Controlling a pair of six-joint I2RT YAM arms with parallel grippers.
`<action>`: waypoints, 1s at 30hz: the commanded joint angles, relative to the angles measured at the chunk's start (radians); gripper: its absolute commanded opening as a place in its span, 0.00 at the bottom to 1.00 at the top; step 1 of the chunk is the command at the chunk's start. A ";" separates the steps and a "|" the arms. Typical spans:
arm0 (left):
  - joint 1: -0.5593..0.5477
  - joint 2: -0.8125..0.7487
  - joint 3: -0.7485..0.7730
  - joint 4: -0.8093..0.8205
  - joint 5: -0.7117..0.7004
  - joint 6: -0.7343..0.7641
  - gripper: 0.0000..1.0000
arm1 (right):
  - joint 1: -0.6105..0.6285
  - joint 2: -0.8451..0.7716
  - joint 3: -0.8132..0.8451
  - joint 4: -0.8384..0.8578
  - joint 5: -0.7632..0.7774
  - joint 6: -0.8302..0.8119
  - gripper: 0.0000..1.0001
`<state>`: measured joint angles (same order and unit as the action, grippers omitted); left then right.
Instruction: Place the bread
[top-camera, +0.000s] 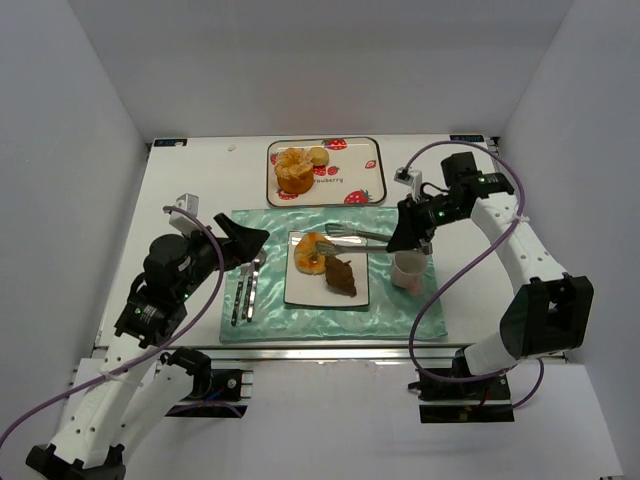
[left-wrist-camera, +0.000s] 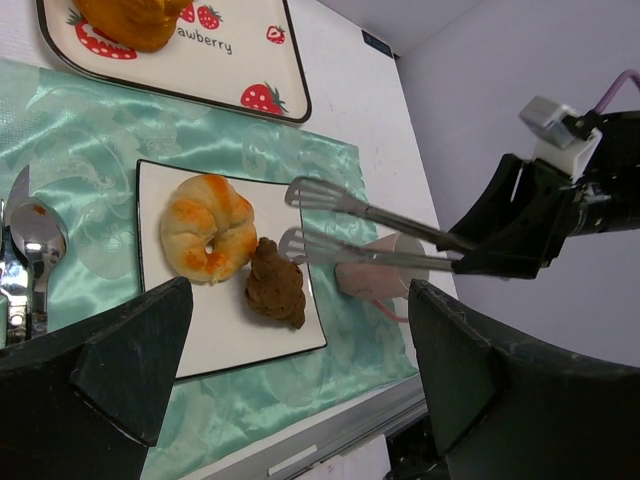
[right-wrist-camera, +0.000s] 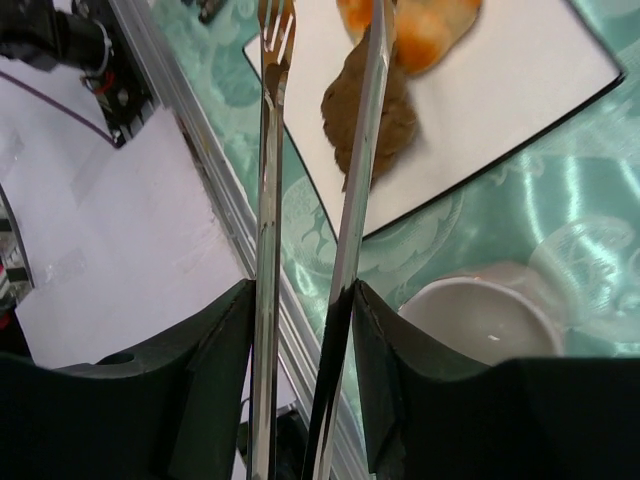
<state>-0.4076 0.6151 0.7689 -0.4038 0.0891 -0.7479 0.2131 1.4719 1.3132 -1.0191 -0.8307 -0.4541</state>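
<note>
A golden round bread (top-camera: 311, 252) and a dark brown bread (top-camera: 341, 276) lie on the white square plate (top-camera: 300, 295). My right gripper (top-camera: 412, 232) is shut on metal tongs (top-camera: 355, 235). The tong tips stand apart and empty well above the plate, over the golden round bread. In the right wrist view the two tong arms (right-wrist-camera: 268, 200) run out between my pads, over the brown bread (right-wrist-camera: 395, 120). My left gripper (top-camera: 250, 245) is open and empty, left of the plate above the cutlery.
A strawberry-print tray (top-camera: 372, 165) with more bread (top-camera: 294, 170) stands at the back. A pink cup (top-camera: 408, 270) sits on the green mat under my right gripper. A knife and spoon (top-camera: 245, 290) lie left of the plate.
</note>
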 joint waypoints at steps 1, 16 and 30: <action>0.003 0.011 0.000 0.011 -0.009 0.009 0.98 | -0.037 0.018 0.102 0.002 -0.076 0.026 0.48; 0.004 0.057 0.000 0.056 0.000 0.015 0.98 | -0.274 0.151 0.271 0.148 -0.073 0.238 0.45; 0.003 0.124 0.000 0.109 0.028 0.035 0.98 | -0.543 0.215 0.012 0.515 0.366 0.246 0.45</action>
<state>-0.4076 0.7296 0.7666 -0.3172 0.0982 -0.7322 -0.3294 1.6867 1.3830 -0.6590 -0.6186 -0.2016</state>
